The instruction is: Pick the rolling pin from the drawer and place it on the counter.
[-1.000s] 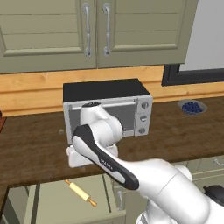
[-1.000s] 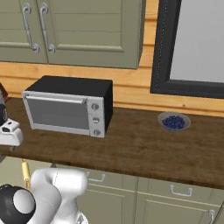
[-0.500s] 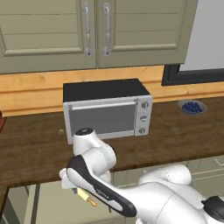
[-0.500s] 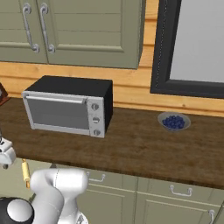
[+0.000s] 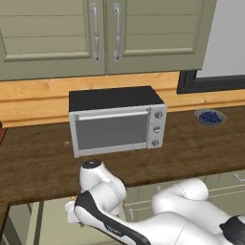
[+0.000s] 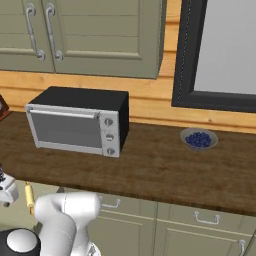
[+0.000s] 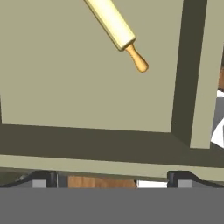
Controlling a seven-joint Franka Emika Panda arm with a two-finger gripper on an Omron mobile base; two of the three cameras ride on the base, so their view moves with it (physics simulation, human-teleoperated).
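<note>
1. In the left base view the white arm folds down from the lower right of the frame, its hand dipping below the front edge of the counter (image 5: 43, 167) at bottom centre-left.
2. In the hand view the gripper (image 7: 113, 178) looks down into the open drawer (image 7: 87, 144); its two dark fingertips (image 7: 41, 178) stand far apart at the bottom edge, jaws fully spread, holding nothing.
3. The rolling pin (image 7: 111, 22) lies slanted on the drawer floor at the top of the hand view, well apart from the fingertips, one orange peg pointing lower right.
4. Its other end is cut off by the top edge.
5. In the right base view a slim yellow piece at the lower left is probably the rolling pin (image 6: 29, 194), beside the partly cropped hand.
6. The toaster oven (image 5: 117, 125) sits mid-counter.
</note>
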